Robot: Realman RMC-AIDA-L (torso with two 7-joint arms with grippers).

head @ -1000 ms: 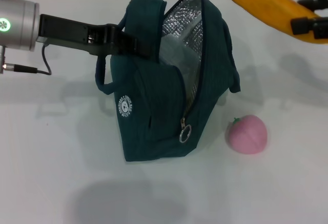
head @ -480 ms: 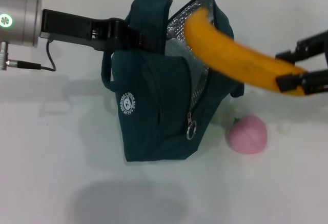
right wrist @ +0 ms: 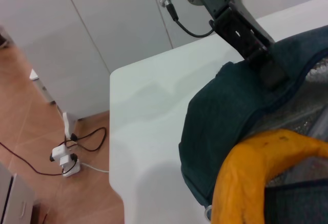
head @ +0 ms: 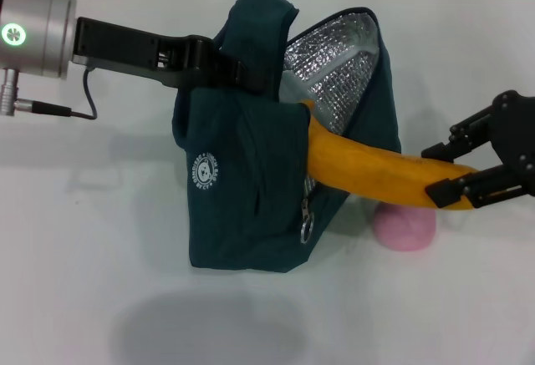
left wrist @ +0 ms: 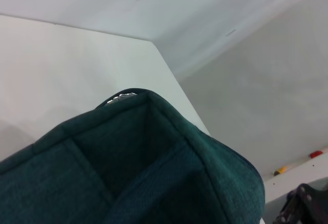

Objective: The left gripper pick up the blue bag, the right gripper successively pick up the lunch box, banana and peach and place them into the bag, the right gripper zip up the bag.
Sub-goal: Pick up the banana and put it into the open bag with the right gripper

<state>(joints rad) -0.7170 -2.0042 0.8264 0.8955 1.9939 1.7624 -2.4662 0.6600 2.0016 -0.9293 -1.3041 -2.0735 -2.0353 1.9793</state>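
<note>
Now right pincer (head: 456,169) clamps banana (head: 376,169); tip inside blue bag (head: 242,190).

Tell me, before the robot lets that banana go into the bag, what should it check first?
1. Blue bag held up by left gripper: ok.
2. Bag mouth open, foil lining showing: ok.
3. Banana tip inside the opening: ok, though most of it is outside.
4. Right gripper fingers clamped on banana's outer end: ok.
5. Lunch box already inside: cannot tell.
6. Peach on the table, waiting, partly under the banana: ok.
</note>
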